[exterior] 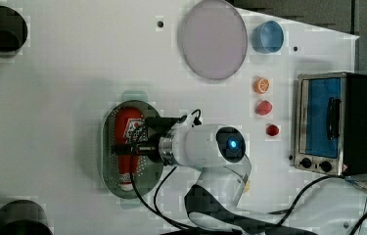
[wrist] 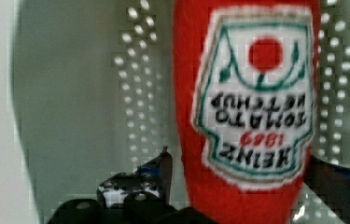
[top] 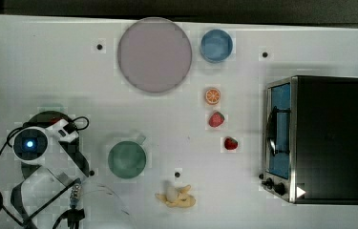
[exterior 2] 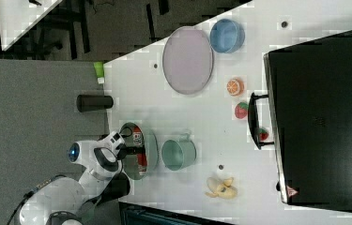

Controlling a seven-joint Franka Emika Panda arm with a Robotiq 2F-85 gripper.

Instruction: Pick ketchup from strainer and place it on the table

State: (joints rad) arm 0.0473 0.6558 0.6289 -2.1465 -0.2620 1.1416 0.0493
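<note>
Our pincer [exterior: 128, 148] straddles the ketchup [exterior: 127, 128] lying in the strainer [exterior: 108, 147], fingers spread on either side, we see no squeeze.

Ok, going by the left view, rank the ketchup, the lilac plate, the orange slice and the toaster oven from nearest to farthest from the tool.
1. Ketchup: lying in the strainer, right at the tool.
2. Lilac plate: up and toward the left view's right.
3. Orange slice: farther right, beyond the plate's lower edge.
4. Toaster oven: at the left view's far right.
</note>
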